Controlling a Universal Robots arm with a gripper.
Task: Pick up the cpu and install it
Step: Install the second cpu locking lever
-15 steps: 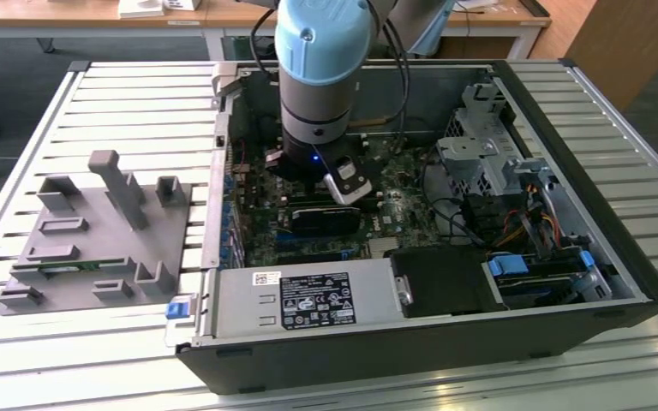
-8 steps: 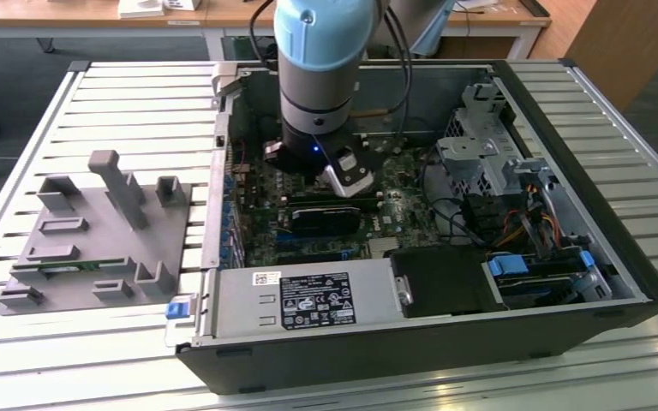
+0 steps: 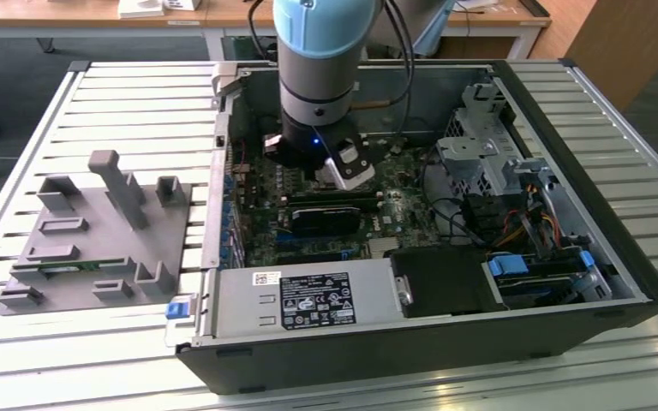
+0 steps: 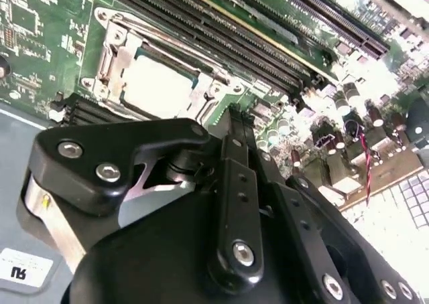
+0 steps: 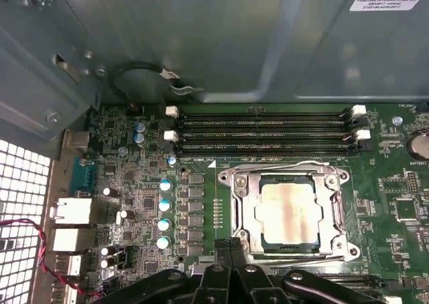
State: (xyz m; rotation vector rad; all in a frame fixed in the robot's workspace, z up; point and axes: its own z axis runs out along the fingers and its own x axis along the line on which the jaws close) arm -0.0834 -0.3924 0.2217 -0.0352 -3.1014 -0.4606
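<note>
Jaws pressed together with nothing between them – gripper (image 5: 231, 247) hovers just beside the socket frame (image 5: 287, 213) in the open PC case (image 3: 637, 282).
cpu (image 5: 288, 213) lies flat inside that frame on the motherboard (image 5: 141, 183) – thin, rigid, light, slick metal top, likely fragile underneath; best taken by opposite edges.

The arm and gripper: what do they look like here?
In the exterior view the arm is a grey cylinder with a light-blue cap, a dark cable beside it, a black wrist section with a small blue light, and a white-and-black block at the wrist. In the second wrist view the gripper is matte black: rounded link plates joined by silver screws.
</note>
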